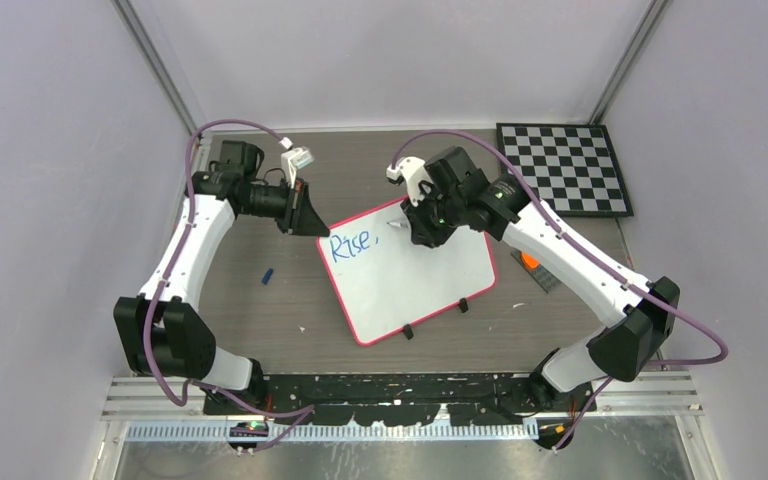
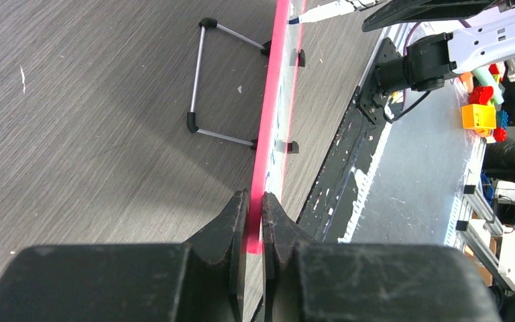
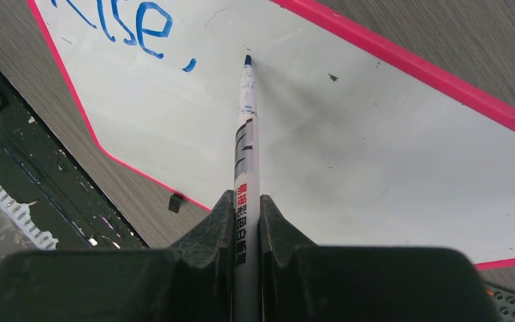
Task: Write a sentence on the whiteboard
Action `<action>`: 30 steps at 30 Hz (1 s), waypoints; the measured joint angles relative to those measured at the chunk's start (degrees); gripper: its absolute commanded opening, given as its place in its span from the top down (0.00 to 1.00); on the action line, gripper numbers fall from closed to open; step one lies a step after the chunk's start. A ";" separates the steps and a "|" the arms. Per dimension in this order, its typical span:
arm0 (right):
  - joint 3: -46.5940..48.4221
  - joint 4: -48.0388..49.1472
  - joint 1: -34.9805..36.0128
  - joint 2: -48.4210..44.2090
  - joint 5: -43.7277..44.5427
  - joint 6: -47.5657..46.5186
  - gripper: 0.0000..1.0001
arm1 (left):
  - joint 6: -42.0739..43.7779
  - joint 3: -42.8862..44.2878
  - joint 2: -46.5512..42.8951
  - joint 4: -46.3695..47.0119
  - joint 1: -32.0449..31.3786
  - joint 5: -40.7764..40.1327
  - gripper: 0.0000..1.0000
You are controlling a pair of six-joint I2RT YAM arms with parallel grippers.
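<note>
Right pincer (image 3: 247,200) clenched on a blue marker (image 3: 247,127) beside the sentence (image 1: 346,247), reading "Rise,", on the whiteboard (image 1: 415,290) propped up mid-tabletop (image 1: 260,330), its pink rim pinched by the left pincer (image 2: 255,200).

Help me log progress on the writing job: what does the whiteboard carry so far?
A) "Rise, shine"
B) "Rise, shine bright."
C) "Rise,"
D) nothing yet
C: the whiteboard shows only the blue sentence start reading "Rise,". The marker has its tip just past the comma, and the surface beyond it is bare white.
</note>
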 measured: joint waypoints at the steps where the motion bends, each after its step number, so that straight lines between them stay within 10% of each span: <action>1: 0.00 0.07 0.00 0.00 0.17 0.02 1.00 | 0.00 0.00 0.00 0.00 0.00 0.00 1.00; 30: 1.11 -0.11 3.21 1.92 3.28 0.02 1.00 | 1.38 -0.02 -0.02 -1.51 -0.24 -1.33 1.00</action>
